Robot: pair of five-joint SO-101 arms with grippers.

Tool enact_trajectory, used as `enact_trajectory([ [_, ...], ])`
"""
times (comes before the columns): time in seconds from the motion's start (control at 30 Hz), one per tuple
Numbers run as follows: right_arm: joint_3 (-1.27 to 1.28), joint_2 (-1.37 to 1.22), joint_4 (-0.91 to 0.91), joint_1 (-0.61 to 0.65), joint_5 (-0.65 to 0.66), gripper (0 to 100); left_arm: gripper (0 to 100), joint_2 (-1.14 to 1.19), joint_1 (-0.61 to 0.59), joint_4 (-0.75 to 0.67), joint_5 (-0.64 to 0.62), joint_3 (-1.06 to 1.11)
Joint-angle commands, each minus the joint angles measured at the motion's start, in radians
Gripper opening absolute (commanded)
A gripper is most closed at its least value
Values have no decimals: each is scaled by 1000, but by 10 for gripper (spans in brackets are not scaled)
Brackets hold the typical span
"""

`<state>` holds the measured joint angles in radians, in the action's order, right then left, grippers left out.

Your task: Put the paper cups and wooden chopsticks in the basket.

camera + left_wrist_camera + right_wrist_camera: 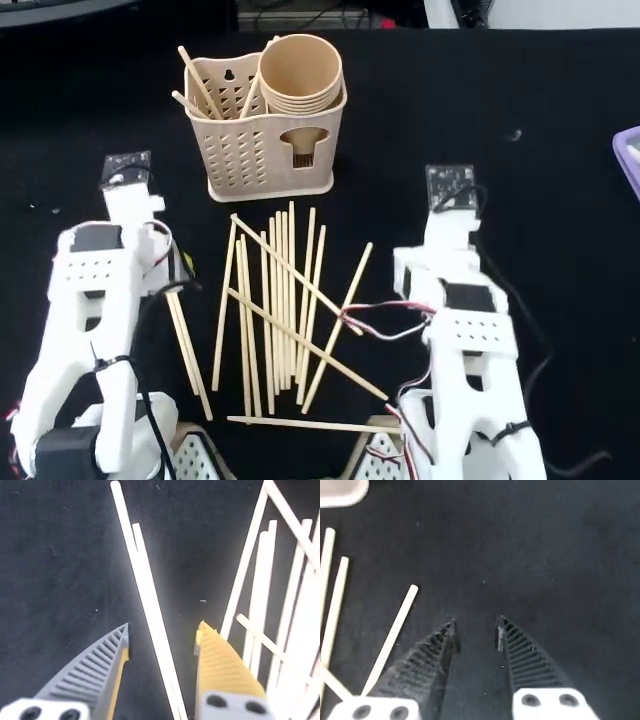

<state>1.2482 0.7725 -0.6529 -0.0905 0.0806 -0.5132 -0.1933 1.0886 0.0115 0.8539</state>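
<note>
A beige perforated basket (265,150) stands at the back middle of the black table. It holds a stack of paper cups (300,70) and a few wooden chopsticks (200,85). Several more chopsticks (280,310) lie scattered between the two arms. A pair of chopsticks (188,350) lies beside the left arm (95,290). My left gripper (162,632) is open just above the cloth, its fingers on either side of that pair (150,600). My right gripper (476,630) is open over bare cloth, with several chopsticks (392,630) lying beside it.
A purple object (628,155) pokes in at the right edge. White perforated parts (200,455) sit at the front edge between the arm bases. Loose wires (385,320) hang off the right arm (465,320). A corner of the basket (340,492) appears in the right wrist view.
</note>
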Motion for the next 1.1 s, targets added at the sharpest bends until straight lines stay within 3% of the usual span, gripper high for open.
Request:
enact_trajectory([
  [0.0,39,33,83,12,-6,128,220,-23,12,-158,-21,74],
  [0.27,85,30,120,17,0,128,220,-5,10,-318,-91,163],
  [0.6,85,28,120,18,-2,128,220,397,-74,-307,-91,-42],
  [0.73,85,28,120,18,0,128,216,439,-73,-212,-91,-107],
  [0.93,87,28,120,18,2,128,24,440,-51,-170,-83,-122],
  [1.07,87,28,120,18,2,128,33,439,-53,-169,-89,-124],
])
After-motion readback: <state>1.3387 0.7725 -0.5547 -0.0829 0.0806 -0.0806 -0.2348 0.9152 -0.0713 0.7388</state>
